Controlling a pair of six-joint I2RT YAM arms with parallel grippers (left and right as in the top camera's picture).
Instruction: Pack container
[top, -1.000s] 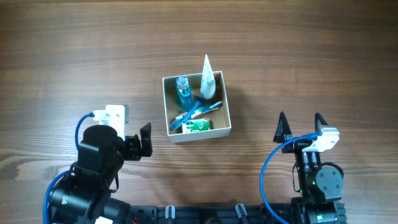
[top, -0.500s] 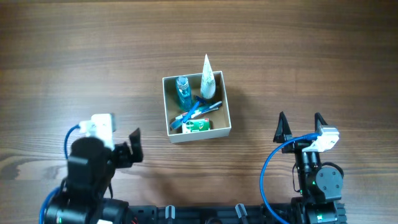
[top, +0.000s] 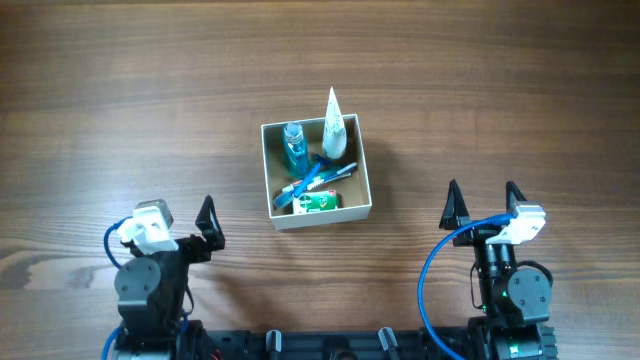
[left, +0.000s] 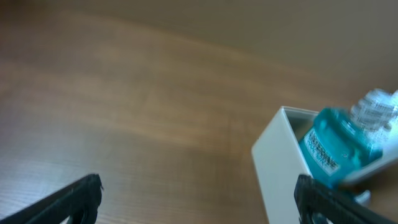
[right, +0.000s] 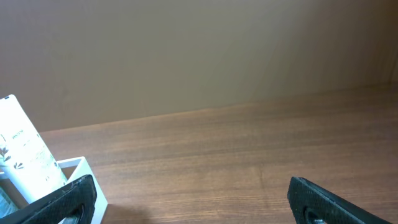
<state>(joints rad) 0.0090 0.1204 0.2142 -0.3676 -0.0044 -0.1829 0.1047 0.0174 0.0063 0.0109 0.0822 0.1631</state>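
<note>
The container (top: 322, 218) sits near the centre of the table (top: 120, 90), with no item lying on the bare wood around it. It holds a blue bottle (top: 293, 145), a white tube (top: 333, 125), a blue toothbrush (top: 315, 180) and a green packet (top: 315, 203). The left gripper (left: 196, 186) and right gripper (top: 483, 198) are near the table's near edge, one to each side of the container and well apart from it. Both have their jaws spread wide and hold nothing. Packing appears complete. Remaining hazards: the white tube projects above the rim at the far right corner and may topple out if the container is jolted. The container is light cardboard, so any low arm sweep across the centre could push or tip it.
</note>
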